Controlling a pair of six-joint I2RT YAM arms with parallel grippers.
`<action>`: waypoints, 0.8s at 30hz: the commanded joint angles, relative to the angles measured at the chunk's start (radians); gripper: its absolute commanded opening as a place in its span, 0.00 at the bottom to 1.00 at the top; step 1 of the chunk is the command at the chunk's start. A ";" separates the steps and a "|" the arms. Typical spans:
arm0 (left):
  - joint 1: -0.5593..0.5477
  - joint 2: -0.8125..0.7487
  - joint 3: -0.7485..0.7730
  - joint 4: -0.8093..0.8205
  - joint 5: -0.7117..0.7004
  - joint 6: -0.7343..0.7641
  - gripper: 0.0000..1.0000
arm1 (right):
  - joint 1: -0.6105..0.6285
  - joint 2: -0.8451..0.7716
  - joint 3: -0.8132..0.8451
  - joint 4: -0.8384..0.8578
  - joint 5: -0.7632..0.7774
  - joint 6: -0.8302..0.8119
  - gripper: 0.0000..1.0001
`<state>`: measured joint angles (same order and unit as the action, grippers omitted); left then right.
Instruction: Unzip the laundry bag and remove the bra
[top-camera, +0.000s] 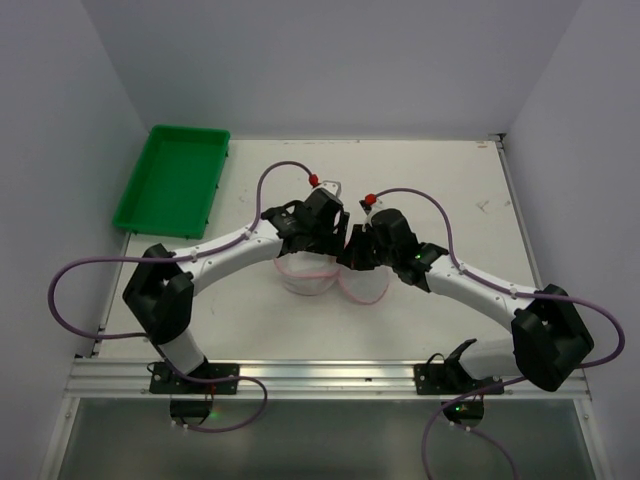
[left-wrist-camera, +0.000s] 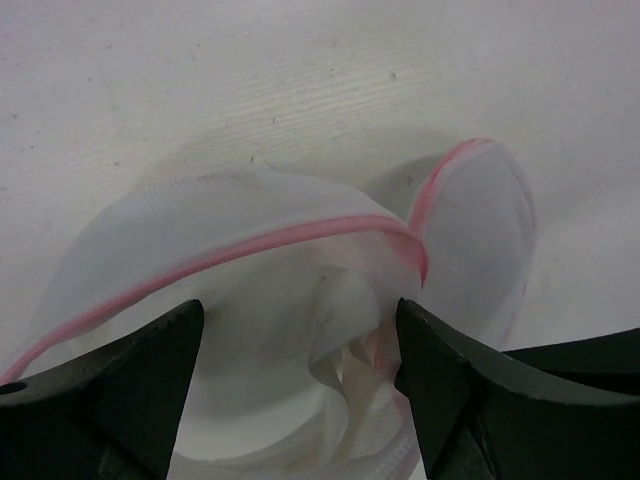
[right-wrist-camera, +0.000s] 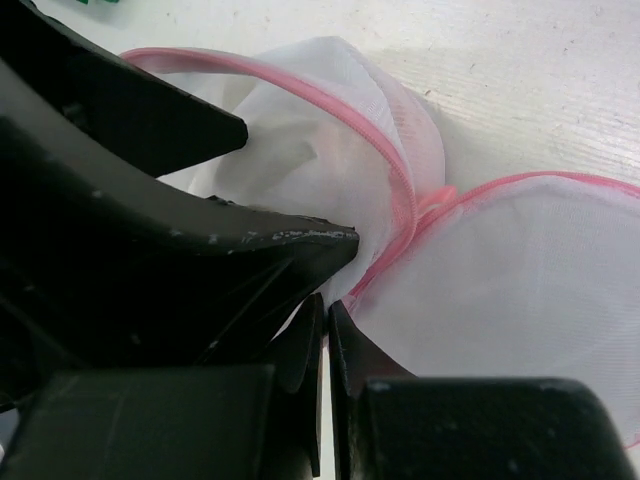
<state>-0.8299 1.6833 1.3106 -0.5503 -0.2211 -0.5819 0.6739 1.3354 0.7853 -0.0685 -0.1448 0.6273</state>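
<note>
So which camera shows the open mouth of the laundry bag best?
Left wrist: it looks straight into the laundry bag, pink rim open, pale fabric inside. Right wrist shows only part of the bag's open mouth, beside the flipped lid; top external mostly hides it.

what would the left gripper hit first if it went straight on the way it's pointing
Most likely the crumpled white fabric inside the open laundry bag: the left gripper points into its mouth, jaws open. Depth is unclear.

Your top camera looks down from above and behind, taking in the whole table (top-camera: 450, 190). Both wrist cameras press in close from opposite sides, sharing the pink rim of the laundry bag (left-wrist-camera: 250, 235).
</note>
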 joint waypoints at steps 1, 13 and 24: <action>-0.002 0.019 0.042 -0.039 -0.058 0.019 0.80 | 0.004 -0.005 0.022 0.036 0.008 -0.017 0.00; -0.003 0.041 -0.004 -0.053 -0.043 -0.006 0.71 | 0.004 0.001 0.012 0.044 0.010 -0.020 0.00; -0.003 0.032 -0.070 0.007 0.005 -0.030 0.17 | 0.004 -0.015 0.014 0.041 0.020 -0.026 0.00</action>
<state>-0.8314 1.7184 1.2644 -0.5522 -0.2344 -0.5953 0.6743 1.3369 0.7853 -0.0681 -0.1448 0.6235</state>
